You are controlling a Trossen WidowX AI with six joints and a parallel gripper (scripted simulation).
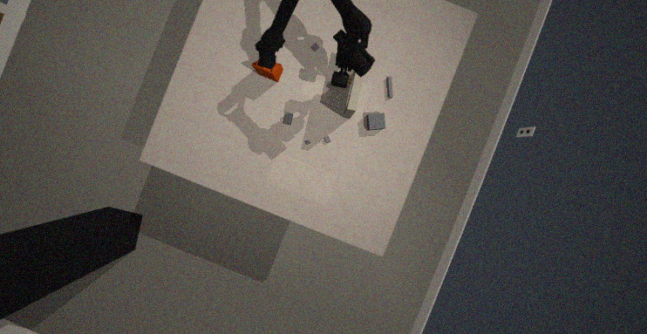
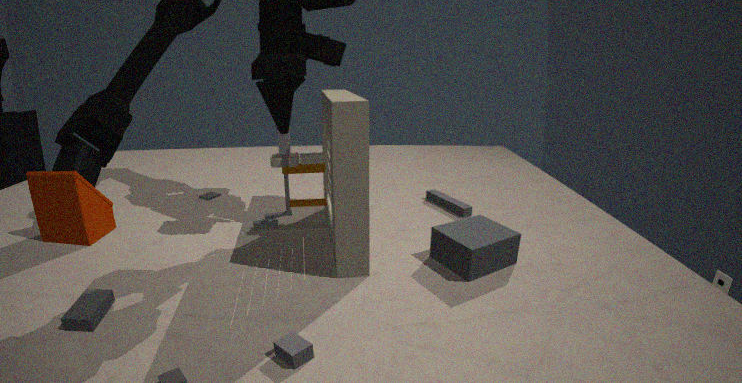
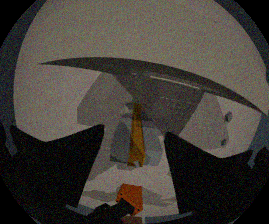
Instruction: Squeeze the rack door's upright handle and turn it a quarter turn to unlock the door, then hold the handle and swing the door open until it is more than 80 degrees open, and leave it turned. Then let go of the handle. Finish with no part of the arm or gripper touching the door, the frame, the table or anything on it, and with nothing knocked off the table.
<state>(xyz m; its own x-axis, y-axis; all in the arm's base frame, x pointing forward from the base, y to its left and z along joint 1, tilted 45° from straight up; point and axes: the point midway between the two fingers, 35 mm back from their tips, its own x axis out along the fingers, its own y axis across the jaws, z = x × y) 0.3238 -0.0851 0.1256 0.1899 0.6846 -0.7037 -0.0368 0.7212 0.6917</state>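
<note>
Dark blue walls are rising behind the pale table [image 1: 316,187] [image 2: 519,323], and the rack door [image 1: 336,98] [image 2: 353,188] is standing upright on it, between the orange block [image 1: 269,71] [image 2: 64,209] and the large grey box [image 1: 375,121] [image 2: 475,247]. The task is seemingly only reaching its first grasp: the door is looking closed, while squeezing, turning, swinging, releasing and backing away are all apparently remaining (the latch itself is too dim to judge). The handle [image 2: 284,144] is standing upright on the door's orange-bracketed side, its top disappearing among the fingers. The arm [image 1: 282,12] [image 2: 142,58] is arching over from the orange block, its wrist pointing straight down, and the gripper [image 1: 340,79] [image 2: 284,132] [image 3: 134,133] is hanging over the handle, its fingers standing fairly wide apart and gripping nothing.
</note>
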